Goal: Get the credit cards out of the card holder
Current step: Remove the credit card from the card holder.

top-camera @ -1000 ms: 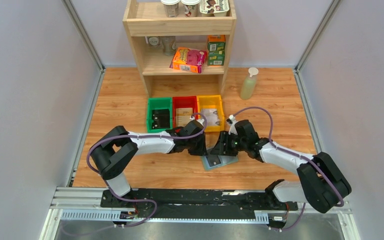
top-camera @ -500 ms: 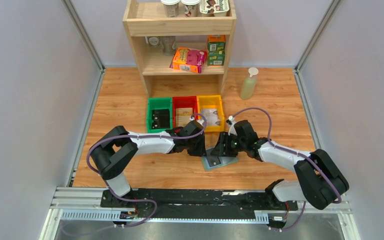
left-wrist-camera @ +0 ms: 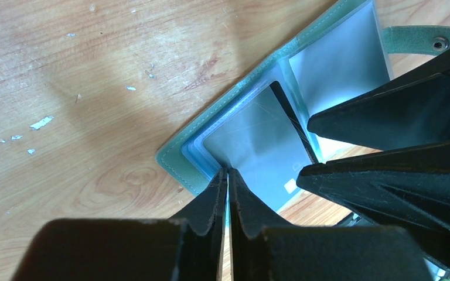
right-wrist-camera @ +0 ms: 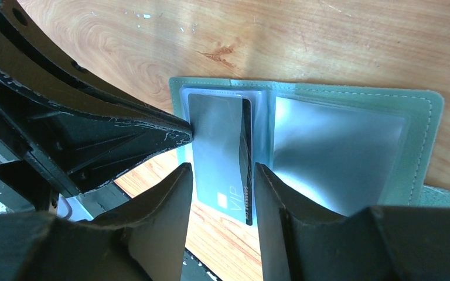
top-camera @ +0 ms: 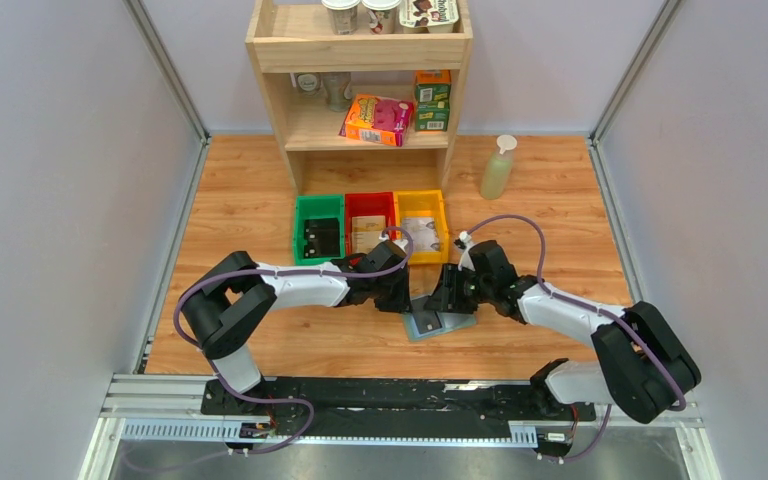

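The left gripper [left-wrist-camera: 227,175] has its fingers almost together, tips touching the left edge of the card holder [right-wrist-camera: 351,140]; whether they pinch it cannot be told. The card holder lies open and flat on the worktop [top-camera: 250,220], near the middle of its near edge. A credit card [right-wrist-camera: 211,129] sticks partway out of its left pocket. The right gripper [right-wrist-camera: 222,168] has its jaws apart, one finger either side of that card, not clamped.

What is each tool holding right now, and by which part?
Left tool looks pinched on the holder's sleeve edge. Right tool straddles the card's protruding end; whether it grips cannot be told.
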